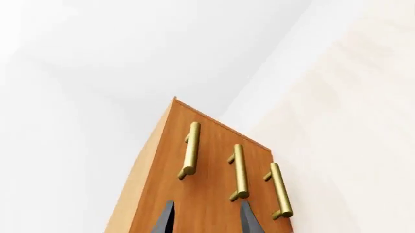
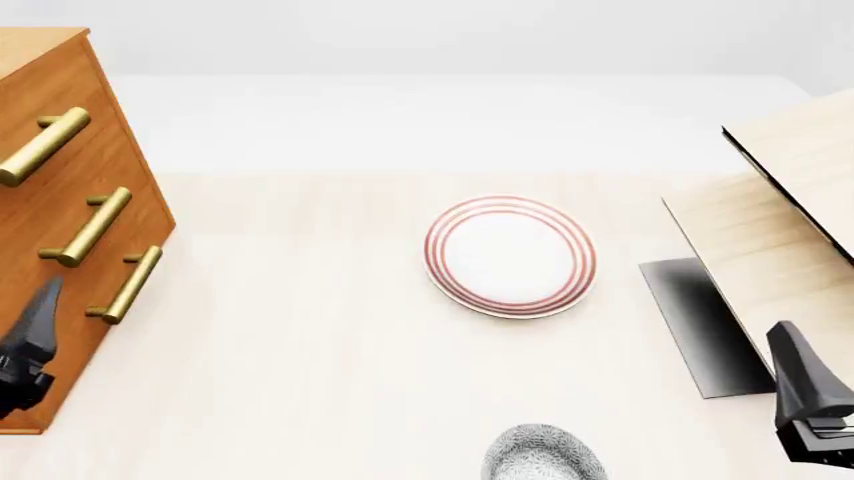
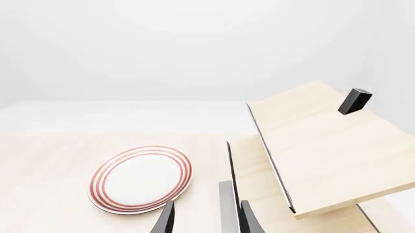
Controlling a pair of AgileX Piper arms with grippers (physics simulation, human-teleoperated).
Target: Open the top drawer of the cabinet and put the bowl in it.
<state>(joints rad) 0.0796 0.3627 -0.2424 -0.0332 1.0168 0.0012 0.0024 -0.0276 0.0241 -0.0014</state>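
The front view is showing the whole layout: the cabinet point(image 2: 67, 200) is standing at the far left of the worktop point(image 2: 294, 350), the red-ringed plate point(image 2: 510, 256) is lying near the middle, and the pale wood box point(image 2: 774, 250) is sitting at the right. The bowl point(image 2: 541, 455) is appearing only in this view, cut off by the near edge, on the worktop in front of the plate and well apart from the cabinet.

My left wrist view is showing only the cabinet face. Its three brass handles are all lying flush with one another, so the top drawer point(image 2: 40, 120) is sitting closed.

My right wrist view is showing the plate and the box with its lid tilted up, plus a small black knob point(image 3: 355, 101) on that lid, which the front view is not showing.

My left claw point(image 1: 206, 218) is hanging released just in front of the cabinet's lower part, its fingers parted and gripping nothing. My right claw point(image 3: 206, 218) is likewise released and empty, hovering near the box.
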